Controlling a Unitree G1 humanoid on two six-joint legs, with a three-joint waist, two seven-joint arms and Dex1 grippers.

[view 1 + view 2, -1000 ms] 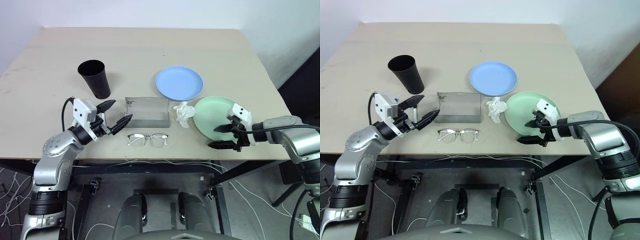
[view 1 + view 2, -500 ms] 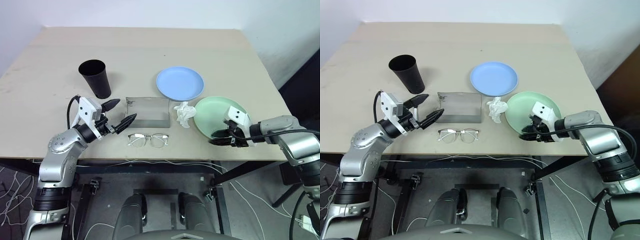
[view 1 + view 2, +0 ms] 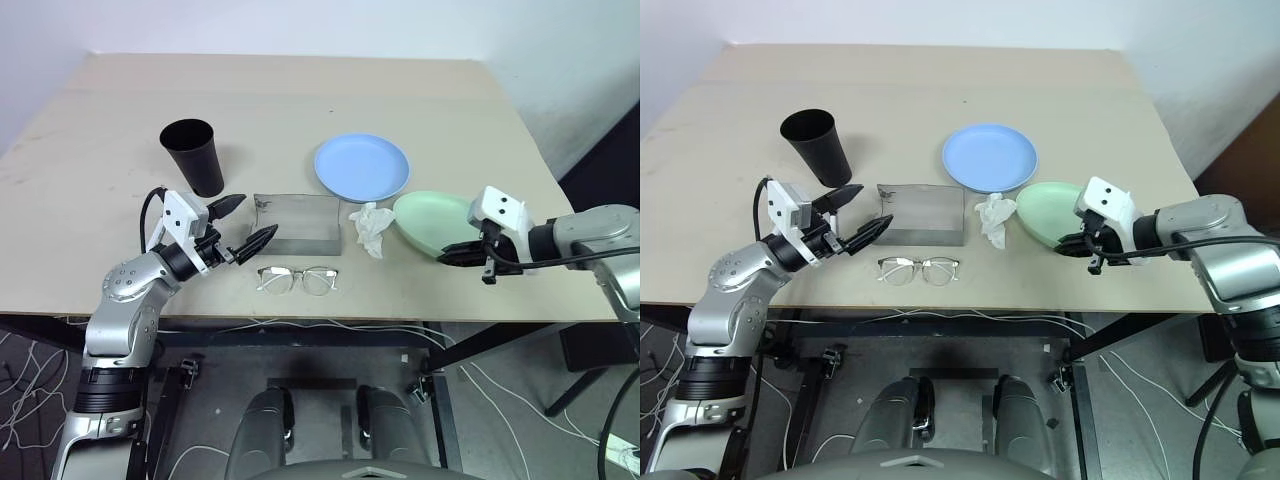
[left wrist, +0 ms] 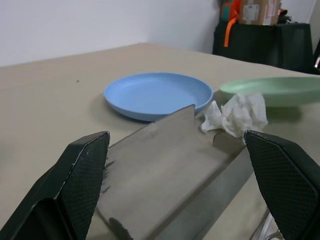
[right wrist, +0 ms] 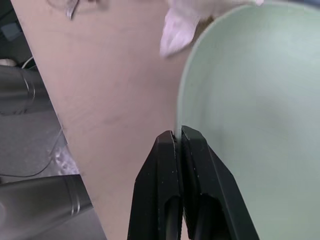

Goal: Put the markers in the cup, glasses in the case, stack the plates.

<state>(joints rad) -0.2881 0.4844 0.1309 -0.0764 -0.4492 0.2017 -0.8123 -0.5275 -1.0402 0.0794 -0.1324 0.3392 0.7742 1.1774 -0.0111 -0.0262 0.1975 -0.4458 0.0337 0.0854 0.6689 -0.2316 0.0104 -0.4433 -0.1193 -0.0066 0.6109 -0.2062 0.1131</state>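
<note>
Pale beige table [image 3: 300, 90] holding a matte black cup [image 3: 192, 155], a grey case [image 3: 295, 222], a light blue plate [image 3: 361, 166], a mint green plate [image 3: 432, 217], a crumpled white tissue [image 3: 371, 226] (plain, unpatterned) and pale-framed glasses [image 3: 296, 279].

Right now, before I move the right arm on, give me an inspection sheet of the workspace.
Surface: beige table, bare at the back.
Job's things: black cup upright; grey case; glasses lying in front of the case; blue plate flat; green plate tilted, near edge raised. Markers: nothing seen.
Clutter: crumpled tissue between case and green plate.
Grippers: left gripper open, facing the case; right gripper shut on the green plate's rim.
Cables: loose cables hanging under the table's front edge.
Surroundings: white wall behind; dark cloth-covered stand with a box.
</note>
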